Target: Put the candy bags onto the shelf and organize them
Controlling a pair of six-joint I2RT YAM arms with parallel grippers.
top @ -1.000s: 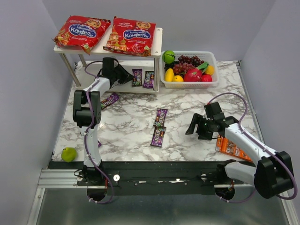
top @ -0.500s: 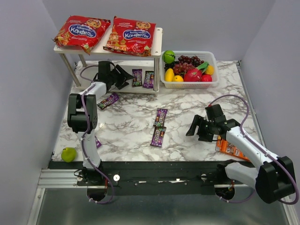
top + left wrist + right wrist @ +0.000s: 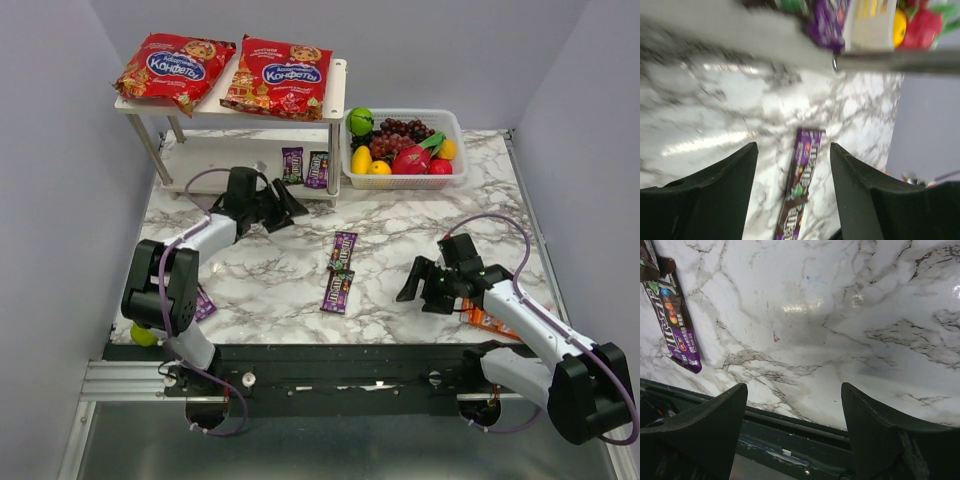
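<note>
Two red candy bags (image 3: 175, 65) (image 3: 280, 75) lie on the top board of the white shelf (image 3: 335, 85). Two small purple packets (image 3: 292, 165) (image 3: 318, 168) sit on its lower board. Two more purple packets (image 3: 343, 250) (image 3: 337, 290) lie end to end mid-table; one (image 3: 802, 185) shows ahead of my left fingers. Another (image 3: 205, 302) peeks out beside the left arm. My left gripper (image 3: 292, 208) (image 3: 792, 147) is open and empty, just in front of the lower board. My right gripper (image 3: 408, 282) (image 3: 794, 386) is open and empty over bare marble, right of the packets (image 3: 672, 320).
A white fruit basket (image 3: 455, 178) stands right of the shelf. An orange packet (image 3: 490, 320) lies under the right arm. A green fruit (image 3: 143, 335) sits at the near left edge. Shelf legs (image 3: 150, 150) stand on the left.
My left gripper has pulled out from under the shelf's top board and moved toward the near edge, out over the table. My right gripper has drifted slightly toward the near edge.
</note>
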